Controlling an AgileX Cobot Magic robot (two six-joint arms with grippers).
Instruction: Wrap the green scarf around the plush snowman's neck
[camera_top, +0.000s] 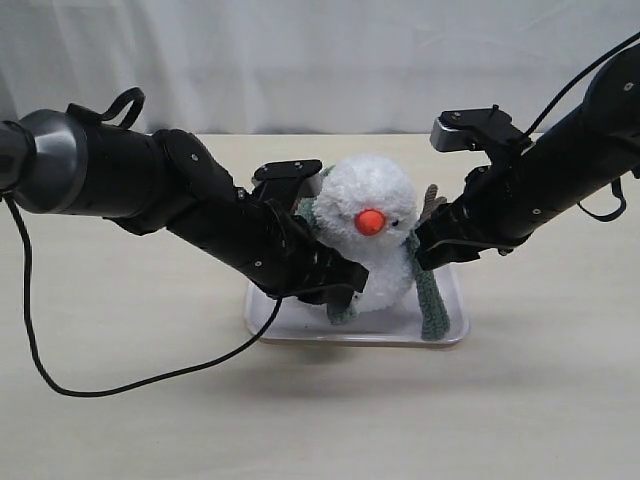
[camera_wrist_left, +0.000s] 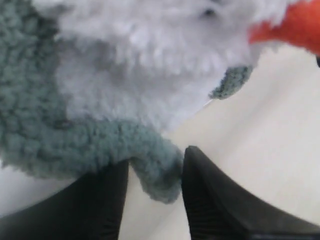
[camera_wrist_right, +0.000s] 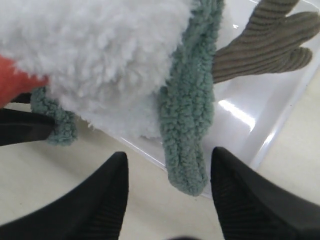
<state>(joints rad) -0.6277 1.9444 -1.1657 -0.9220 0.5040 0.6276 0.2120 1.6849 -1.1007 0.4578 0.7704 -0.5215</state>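
Snowman: the fluffy white two-ball plush snowman with an orange nose (camera_top: 355, 190) stands upright in a shallow clear plastic tray (camera_top: 300, 330) on the pale counter (camera_top: 150, 400). I judge the tray keeps it from sliding.
Scarf: the long grey-green fuzzy knit scarf (camera_top: 432, 290) shows at both sides of the snowman's neck. One end hangs down each flank of the snowman, and they are not yet crossed in front.
Left jaws (camera_wrist_left: 159, 160): apart, straddling one hanging end beside the snowman and not pinching it.
Right jaws (camera_wrist_right: 170, 155): wide apart, with the other end dangling between them and gaps on both sides, near the snowman's brown corduroy branch arm (camera_wrist_right: 265, 45). They hold nothing.
Why so: I judge each arm is lined up on an end so it can pinch it and cross it under the snowman's nose.
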